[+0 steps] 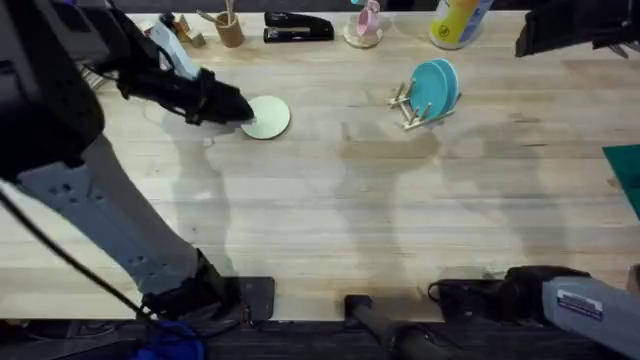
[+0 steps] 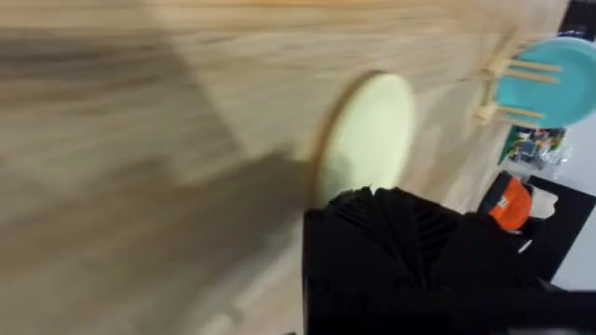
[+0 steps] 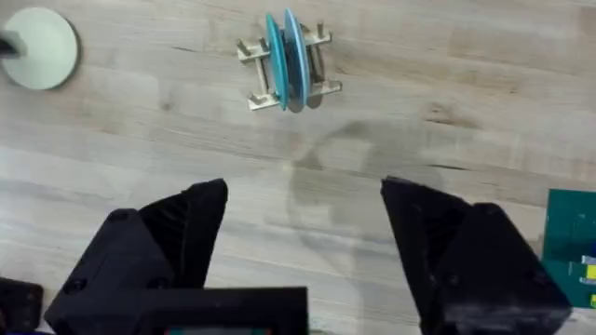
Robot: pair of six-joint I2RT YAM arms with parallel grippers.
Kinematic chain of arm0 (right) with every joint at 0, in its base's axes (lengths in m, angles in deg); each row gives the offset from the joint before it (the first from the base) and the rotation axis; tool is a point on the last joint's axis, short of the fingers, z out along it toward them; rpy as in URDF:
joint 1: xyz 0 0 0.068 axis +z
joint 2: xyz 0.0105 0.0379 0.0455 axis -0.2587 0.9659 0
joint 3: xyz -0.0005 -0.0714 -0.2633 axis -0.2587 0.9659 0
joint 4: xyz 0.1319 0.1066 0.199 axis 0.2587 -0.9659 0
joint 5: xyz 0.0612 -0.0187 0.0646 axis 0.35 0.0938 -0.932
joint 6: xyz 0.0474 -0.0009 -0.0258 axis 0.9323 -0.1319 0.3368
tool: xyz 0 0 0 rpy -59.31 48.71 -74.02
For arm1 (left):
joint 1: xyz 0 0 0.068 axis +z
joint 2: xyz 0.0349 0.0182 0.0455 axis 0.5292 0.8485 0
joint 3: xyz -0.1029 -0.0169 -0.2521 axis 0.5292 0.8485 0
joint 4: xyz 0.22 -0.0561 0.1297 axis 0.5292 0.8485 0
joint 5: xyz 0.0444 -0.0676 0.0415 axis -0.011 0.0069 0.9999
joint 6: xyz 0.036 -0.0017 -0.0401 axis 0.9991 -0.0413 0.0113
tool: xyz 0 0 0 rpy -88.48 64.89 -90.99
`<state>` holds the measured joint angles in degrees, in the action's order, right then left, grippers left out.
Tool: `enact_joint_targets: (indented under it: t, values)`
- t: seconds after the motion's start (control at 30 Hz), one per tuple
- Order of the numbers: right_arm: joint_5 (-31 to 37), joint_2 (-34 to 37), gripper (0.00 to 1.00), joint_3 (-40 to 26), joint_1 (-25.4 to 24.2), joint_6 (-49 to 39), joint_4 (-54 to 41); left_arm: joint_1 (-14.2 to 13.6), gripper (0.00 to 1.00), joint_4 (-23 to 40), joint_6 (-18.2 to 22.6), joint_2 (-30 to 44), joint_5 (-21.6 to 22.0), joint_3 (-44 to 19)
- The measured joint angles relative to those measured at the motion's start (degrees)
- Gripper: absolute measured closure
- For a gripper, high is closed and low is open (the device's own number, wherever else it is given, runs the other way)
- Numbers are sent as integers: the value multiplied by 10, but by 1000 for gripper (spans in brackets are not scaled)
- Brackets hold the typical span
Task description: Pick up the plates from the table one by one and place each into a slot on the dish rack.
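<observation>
A pale cream-yellow plate (image 1: 268, 117) is held just above the table (image 1: 330, 220) at the back left. My left gripper (image 1: 232, 107) holds it by its left edge; in the left wrist view the gripper's black body covers the near rim of the plate (image 2: 370, 135). The dish rack (image 1: 412, 108) stands at the back right of centre with two teal-blue plates (image 1: 437, 86) on edge between its pegs, also seen as the rack (image 3: 256, 48) and plates (image 3: 284, 58) in the right wrist view. My right gripper (image 3: 303, 200) hangs high above the table, open and holding nothing.
Along the back edge stand a cup of brushes (image 1: 230, 30), a black stapler (image 1: 298, 27), a pink object (image 1: 365, 25) and a yellow bottle (image 1: 460, 20). A teal object (image 1: 625, 170) lies at the right edge. Bare tabletop stretches across the middle and front.
</observation>
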<state>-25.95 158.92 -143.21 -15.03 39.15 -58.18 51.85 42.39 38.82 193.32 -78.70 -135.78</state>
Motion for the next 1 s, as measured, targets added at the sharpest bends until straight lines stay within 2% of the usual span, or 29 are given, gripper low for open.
enact_joint_targets:
  t: [0.1,0.33,1.0]
  values:
    - [0,0,7,0,0,0,0,4,960,-5,-11,25,-14,-1]
    - [0,0,8,0,0,0,0,4,960,-7,-26,24,-8,-3]
    - [-12,0,7,0,0,14,0,4,961,-7,-26,24,-7,-3]
